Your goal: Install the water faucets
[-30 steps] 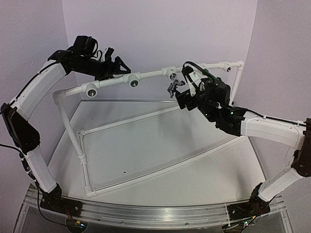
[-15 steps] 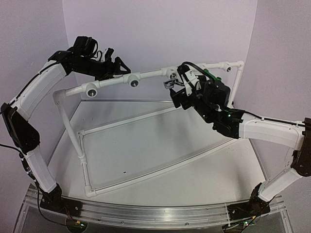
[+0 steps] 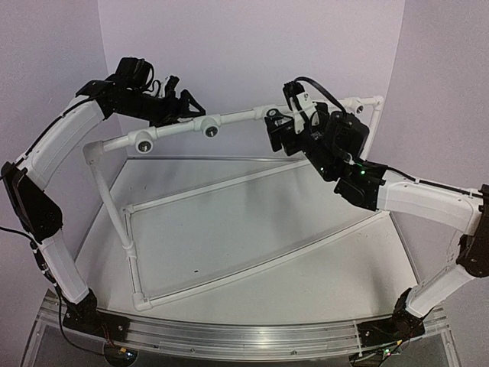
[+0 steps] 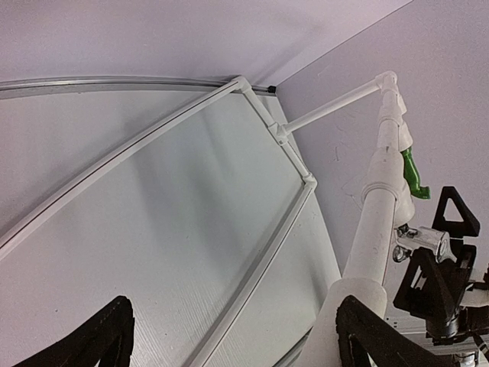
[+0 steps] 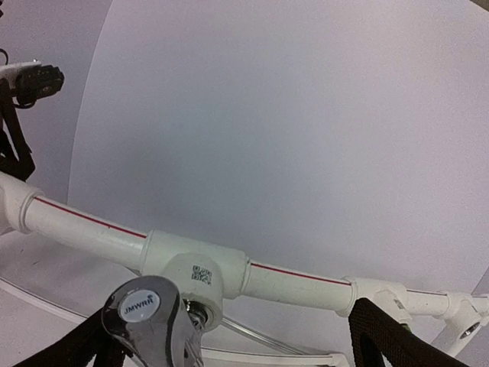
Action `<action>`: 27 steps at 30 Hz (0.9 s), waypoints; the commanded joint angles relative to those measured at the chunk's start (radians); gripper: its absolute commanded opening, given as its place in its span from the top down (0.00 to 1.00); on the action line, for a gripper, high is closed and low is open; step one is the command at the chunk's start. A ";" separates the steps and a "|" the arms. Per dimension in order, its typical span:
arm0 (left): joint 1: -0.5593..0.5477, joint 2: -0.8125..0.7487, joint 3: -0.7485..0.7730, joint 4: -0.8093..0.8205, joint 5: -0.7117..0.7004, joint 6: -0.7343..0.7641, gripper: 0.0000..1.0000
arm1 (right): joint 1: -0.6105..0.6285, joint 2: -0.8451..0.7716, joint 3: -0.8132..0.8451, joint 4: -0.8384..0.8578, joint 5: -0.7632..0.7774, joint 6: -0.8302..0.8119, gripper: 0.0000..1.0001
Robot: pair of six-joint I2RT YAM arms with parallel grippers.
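The chrome faucet (image 5: 153, 317) sits at the lower left of the right wrist view. Its round cap, marked JMWRR, faces the camera, and its far end meets the mouth of the white tee fitting (image 5: 195, 267) on the white pipe rail (image 5: 84, 222). The right claw (image 5: 229, 340) has its two fingers spread wide and grips nothing. One finger is at the bottom left, just beside the faucet's body, and the other is at the bottom right, well apart from it. The faucet lies between them, much nearer the left-hand one, and whether that finger touches it cannot be told. In the top view this claw is up against the rail, right of centre, and partly hides the faucet. The left wrist view shows the chrome faucet at the right edge beside the rail, with the right claw's black fingers above and below it. The green faucet (image 4: 413, 174) sticks out of the same rail higher up the frame. The left claw (image 4: 233, 321) is also spread wide and holds nothing, and the rail passes just beside its right-hand finger at the bottom of the frame.
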 commanded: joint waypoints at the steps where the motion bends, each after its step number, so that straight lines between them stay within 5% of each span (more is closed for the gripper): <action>1: -0.005 -0.016 -0.004 -0.013 0.013 0.002 0.09 | 0.004 0.007 0.063 0.049 0.055 0.023 0.02; 27: -0.004 -0.002 0.011 -0.011 0.027 -0.001 0.09 | -0.086 -0.104 0.090 -0.229 0.043 0.224 0.02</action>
